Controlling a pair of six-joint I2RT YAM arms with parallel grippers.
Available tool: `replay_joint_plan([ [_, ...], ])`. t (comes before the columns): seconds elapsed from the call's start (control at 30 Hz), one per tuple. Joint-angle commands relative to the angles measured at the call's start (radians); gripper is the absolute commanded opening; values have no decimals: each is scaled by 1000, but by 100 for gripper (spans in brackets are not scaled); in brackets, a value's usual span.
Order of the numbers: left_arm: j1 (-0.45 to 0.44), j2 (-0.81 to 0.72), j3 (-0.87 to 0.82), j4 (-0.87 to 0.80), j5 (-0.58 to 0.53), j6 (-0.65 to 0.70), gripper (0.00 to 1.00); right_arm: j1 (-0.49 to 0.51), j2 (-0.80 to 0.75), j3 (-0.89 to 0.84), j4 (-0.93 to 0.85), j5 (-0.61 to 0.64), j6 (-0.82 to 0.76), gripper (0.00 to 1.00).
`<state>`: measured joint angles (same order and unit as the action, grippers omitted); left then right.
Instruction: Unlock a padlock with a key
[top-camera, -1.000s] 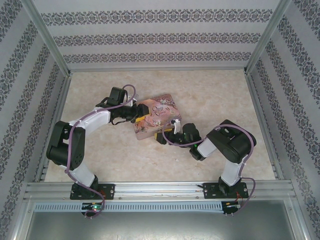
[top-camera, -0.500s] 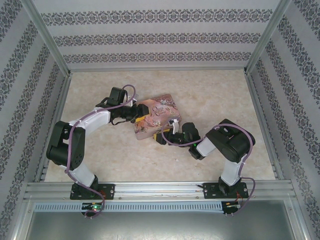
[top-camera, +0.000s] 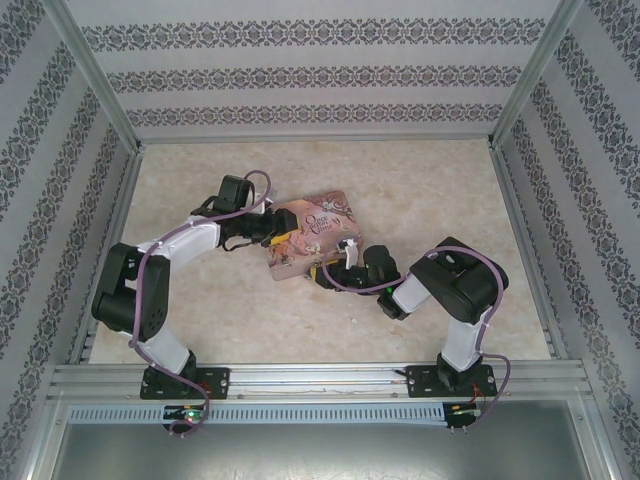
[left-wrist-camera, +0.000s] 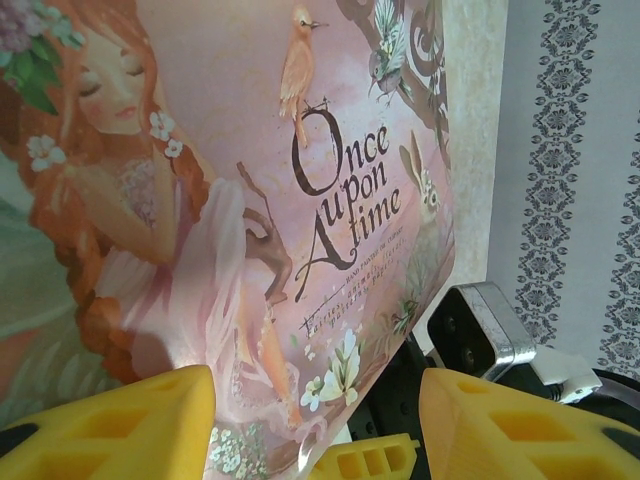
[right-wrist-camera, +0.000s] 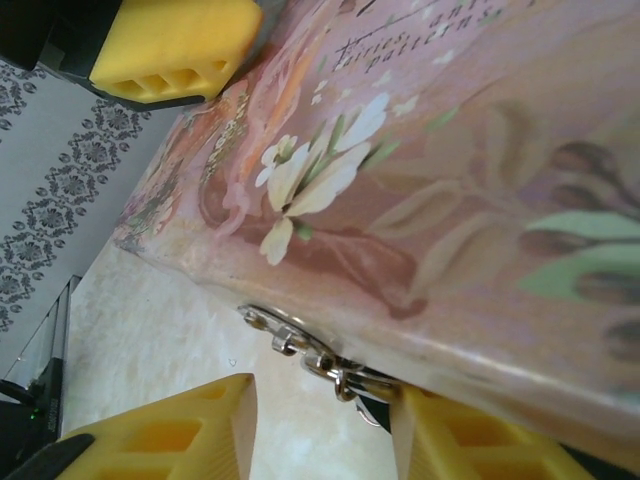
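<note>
Both pincers at the pink tin (top-camera: 308, 232), mid-desk (top-camera: 430, 190).
The left pincer (left-wrist-camera: 315, 400) straddles its left corner, grip unclear; the right pincer (right-wrist-camera: 320, 400), closing, flanks silver links (right-wrist-camera: 305, 352) on its near edge; whether they belong to the padlock is unclear.

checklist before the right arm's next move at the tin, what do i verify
1. Pink tin lies between the left fingers: ok.
2. Left grip on the tin is firm: cannot tell.
3. Silver metal piece at the tin's lower edge sits between the right fingers: ok.
4. Right fingers closed on that piece: not ok, gap on the left side.
5. Piece identified as key or shackle: cannot tell.
</note>
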<state>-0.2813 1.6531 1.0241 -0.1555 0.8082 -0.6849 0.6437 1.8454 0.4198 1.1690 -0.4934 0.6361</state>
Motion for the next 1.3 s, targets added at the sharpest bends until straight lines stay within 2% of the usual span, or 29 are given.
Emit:
replay_joint_plan([
  [0.0, -10, 2, -47, -18, -15, -5, 57, 8, 9, 20, 64, -9, -8, 35],
  [0.47, -30, -13, -118, 39, -22, -40, 57, 7, 31, 31, 91, 56, 26, 21],
  [0.87, -32, -25, -141, 46, -46, -45, 57, 0, 51, 0, 157, 120, 81, 1],
  [1.27, -32, -33, -159, 44, -55, -43, 57, -12, 35, -39, 214, 151, 124, 0],
])
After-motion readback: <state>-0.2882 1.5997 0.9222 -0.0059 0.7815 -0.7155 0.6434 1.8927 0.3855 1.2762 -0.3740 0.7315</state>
